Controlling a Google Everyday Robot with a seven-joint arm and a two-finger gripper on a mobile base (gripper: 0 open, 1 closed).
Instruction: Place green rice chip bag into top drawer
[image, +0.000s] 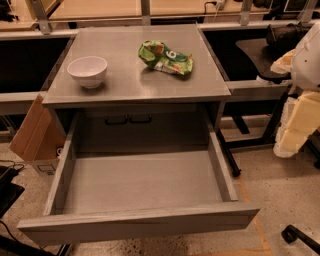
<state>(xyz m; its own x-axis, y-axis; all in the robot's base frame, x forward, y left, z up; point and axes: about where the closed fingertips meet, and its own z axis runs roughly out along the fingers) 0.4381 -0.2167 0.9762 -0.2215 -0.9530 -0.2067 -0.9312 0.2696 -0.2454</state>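
Note:
The green rice chip bag (165, 57) lies crumpled on the grey table top (140, 82), towards its back right. Below the table top, the top drawer (140, 220) is pulled fully out towards the camera, and its smooth grey bottom is bare. Of the robot, only the open, pale cream gripper shows at the right edge, level with the table's right side and well apart from the bag. The gripper itself is partly out of view.
A white bowl (87, 71) stands on the table's left side. A cardboard box (32, 132) leans by the table's left leg. Dark chair and desk legs (250, 135) stand on the floor to the right, with a caster (292, 235) at the lower right.

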